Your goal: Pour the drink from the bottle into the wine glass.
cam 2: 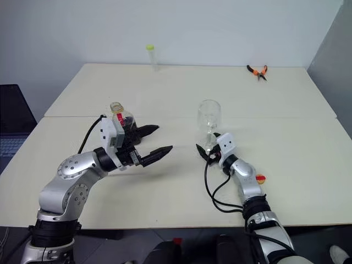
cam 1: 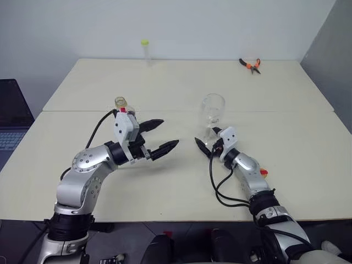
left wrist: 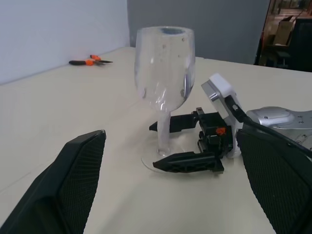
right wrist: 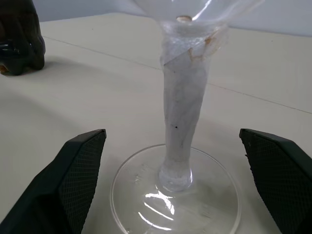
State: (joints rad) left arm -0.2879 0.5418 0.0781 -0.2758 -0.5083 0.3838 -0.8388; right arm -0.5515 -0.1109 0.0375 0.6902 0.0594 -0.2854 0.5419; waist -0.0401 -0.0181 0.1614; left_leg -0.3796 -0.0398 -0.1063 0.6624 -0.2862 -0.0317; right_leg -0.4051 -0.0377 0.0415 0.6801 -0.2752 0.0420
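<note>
The bottle (cam 2: 122, 119), a squat clear one with dark drink in its lower half and an open mouth, stands on the table (cam 1: 181, 82) just behind my left gripper (cam 1: 169, 132). That gripper is open, level, holds nothing and points toward the wine glass (cam 1: 213, 107). The clear, upright glass has nothing in its bowl. My right gripper (cam 1: 206, 137) is open low at the table, one finger on each side of the glass's stem (right wrist: 183, 122), just above its foot, with a gap to the stem on both sides.
A thin clear tube with a yellow-green cap (cam 1: 145, 50) stands at the far edge. Orange-handled pliers (cam 1: 250, 65) lie at the far right. A small yellow and red thing (cam 2: 259, 179) lies by my right forearm. A laptop (cam 1: 11, 118) sits off the table's left.
</note>
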